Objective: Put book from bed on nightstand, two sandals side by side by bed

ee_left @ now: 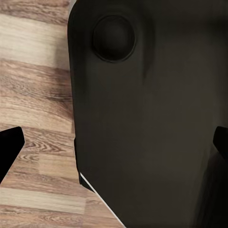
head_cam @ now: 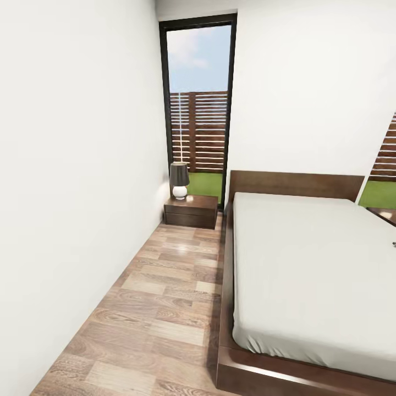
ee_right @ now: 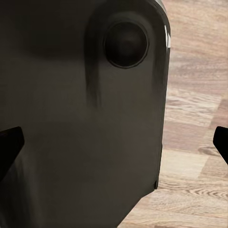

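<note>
The bed [head_cam: 308, 264] fills the right of the head view, with a dark brown frame, a headboard and a plain pale mattress. A nightstand [head_cam: 191, 210] stands in the far corner beside the headboard, with a lamp on it. A tiny dark thing [head_cam: 394, 243] lies on the mattress, cut off by the picture's right edge; I cannot tell what it is. The book and the sandals are out of view. In the wrist views, my left gripper [ee_left: 114, 147] and right gripper [ee_right: 114, 147] are open, their fingers wide apart over my own dark base and the wood floor.
A strip of wood-plank floor [head_cam: 159, 308] runs between the white left wall and the bed toward the nightstand. A tall dark-framed window [head_cam: 199, 110] stands behind it. The lamp [head_cam: 179, 180] has a dark shade. A second dark wooden top [head_cam: 385, 213] shows past the bed's far side.
</note>
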